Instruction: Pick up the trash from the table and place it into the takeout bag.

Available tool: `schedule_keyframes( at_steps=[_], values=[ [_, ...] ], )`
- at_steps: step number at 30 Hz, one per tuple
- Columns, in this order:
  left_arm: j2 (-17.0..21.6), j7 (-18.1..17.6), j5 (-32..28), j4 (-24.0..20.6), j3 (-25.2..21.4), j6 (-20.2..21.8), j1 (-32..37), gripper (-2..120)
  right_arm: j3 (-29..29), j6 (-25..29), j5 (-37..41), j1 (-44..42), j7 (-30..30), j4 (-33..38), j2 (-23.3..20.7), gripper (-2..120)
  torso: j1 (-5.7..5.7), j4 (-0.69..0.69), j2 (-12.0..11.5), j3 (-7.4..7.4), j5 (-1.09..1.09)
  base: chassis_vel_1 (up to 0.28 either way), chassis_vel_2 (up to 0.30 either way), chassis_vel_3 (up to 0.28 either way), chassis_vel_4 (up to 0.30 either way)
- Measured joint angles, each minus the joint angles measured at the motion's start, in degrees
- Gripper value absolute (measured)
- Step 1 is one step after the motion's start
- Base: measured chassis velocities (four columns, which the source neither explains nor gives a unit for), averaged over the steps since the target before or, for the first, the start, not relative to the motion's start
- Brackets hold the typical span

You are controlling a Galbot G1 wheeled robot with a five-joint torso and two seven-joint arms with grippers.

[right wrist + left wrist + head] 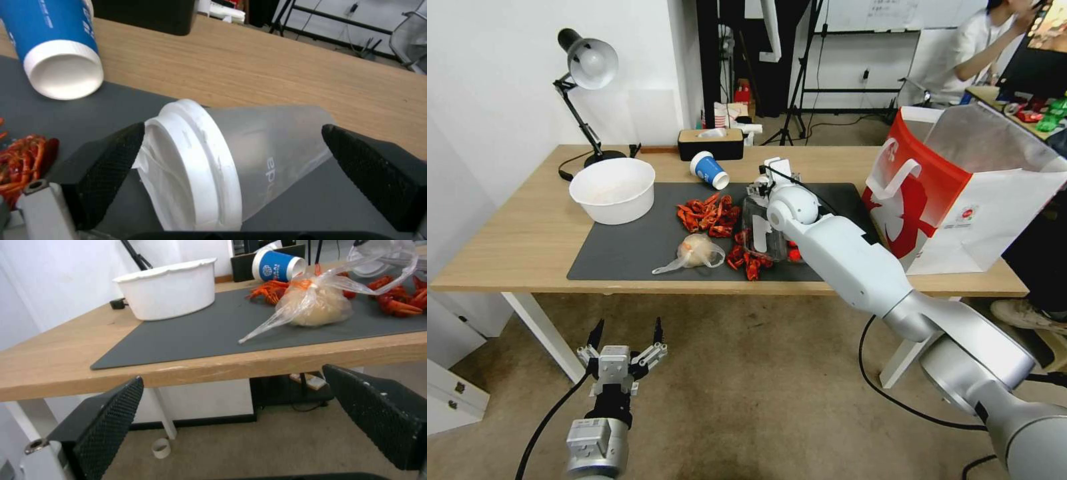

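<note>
A translucent cup (267, 146) with a white lid (200, 166) lies on its side on the dark mat (53, 116). My right gripper (231, 133) is open around it, one finger beside the lid and the other clear of the cup's base. This gripper (768, 179) reaches over the middle of the table (514, 233). A blue paper cup (710, 169) lies tipped over to its left. A small clear plastic bag (697, 253) rests at the mat's front. The red-and-white takeout bag (940, 193) stands open at the table's right end. My left gripper (627, 328) hangs open below the table's front edge.
A large white bowl (612, 189) stands on the mat's left end. Red crayfish shells (710, 215) and a clear box (758, 233) lie under my right forearm. A desk lamp (587, 63) and a black tissue box (710, 143) sit along the back edge.
</note>
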Motion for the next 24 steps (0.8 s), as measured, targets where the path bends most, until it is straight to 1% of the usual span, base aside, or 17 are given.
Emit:
schedule_keyframes(
  at_steps=[18, 19, 20, 21, 22, 23, 24],
  values=[
    [-0.3, 0.0, 0.1, -0.1, 0.1, -0.3, 0.1, 100, 0.2, -0.4, 0.0, -0.3, -0.7, -1.8, 0.3, 100, 0.0, 0.0, 0.0, 0.0, 0.0, 0.0, 0.0, 0.0, 0.0],
    [-0.3, 0.0, 0.1, -0.1, 0.0, -0.3, 0.0, 100, 0.2, -0.4, 0.0, -0.5, -0.7, -1.8, 0.3, 97, 0.0, 0.0, 0.0, 0.0, 0.0, 0.0, 0.0, 0.0, 0.0],
    [-0.3, 0.0, 0.1, -0.1, 0.0, -0.3, 0.0, 100, 0.2, -0.4, 0.0, -0.5, -0.7, -1.8, 0.3, 97, 0.0, 0.0, 0.0, 0.0, 0.0, 0.0, 0.0, 0.0, 0.0],
    [-0.3, 0.0, 0.1, -0.1, 0.0, -0.3, 0.0, 100, 0.2, -0.4, 0.0, -0.6, -0.6, -1.8, 0.3, 94, 0.0, 0.0, 0.0, 0.0, 0.0, 0.0, 0.0, 0.0, 0.0],
    [-0.3, 0.0, 0.1, -0.1, 0.0, -0.3, 0.0, 100, 0.2, -0.4, 0.0, -0.6, -0.6, -1.8, 0.3, 94, 0.0, 0.0, 0.0, 0.0, 0.0, 0.0, 0.0, 0.0, 0.0],
    [-0.2, 0.0, 0.1, 0.0, 0.0, -0.3, 0.0, 100, 0.2, -0.4, 0.1, -0.7, -0.6, -1.8, 0.4, 87, 0.0, 0.0, 0.0, 0.0, 0.01, 0.0, 0.0, 0.0, 0.0],
    [-0.2, 0.0, 0.1, 0.1, 0.0, -0.3, -0.1, 100, 0.4, -0.4, 0.2, -0.8, -0.4, -1.8, 0.5, 82, 0.0, 0.0, 0.0, -0.01, 0.0, 0.0, 0.0, 0.0, 0.0]
  ],
)
